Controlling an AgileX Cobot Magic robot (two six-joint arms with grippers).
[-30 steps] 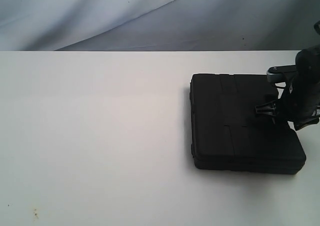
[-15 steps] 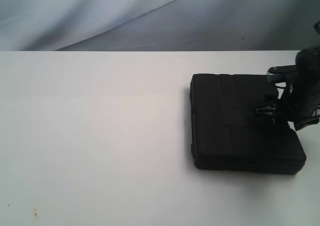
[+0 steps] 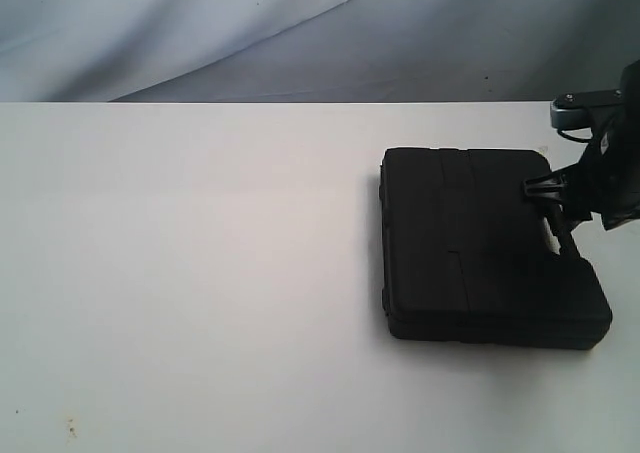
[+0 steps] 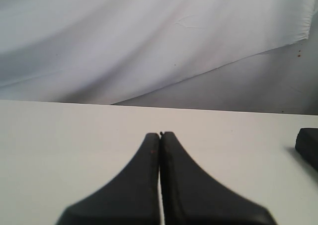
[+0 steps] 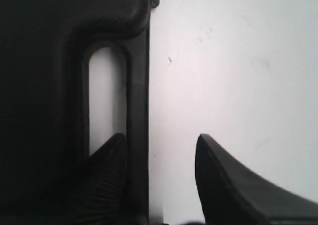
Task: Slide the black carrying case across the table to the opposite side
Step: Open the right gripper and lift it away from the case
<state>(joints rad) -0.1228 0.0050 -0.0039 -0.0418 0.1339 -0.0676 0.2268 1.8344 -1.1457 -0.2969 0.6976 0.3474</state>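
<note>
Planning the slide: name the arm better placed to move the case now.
Right. The right claw is open, above the case's handle, neither finger in the slot. The left claw is shut and away from the case, which lies on the table's right side.

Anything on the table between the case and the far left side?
Nothing visible. The table left of the black carrying case shows only tiny specks. The right gripper is open over the case's handle.
</note>
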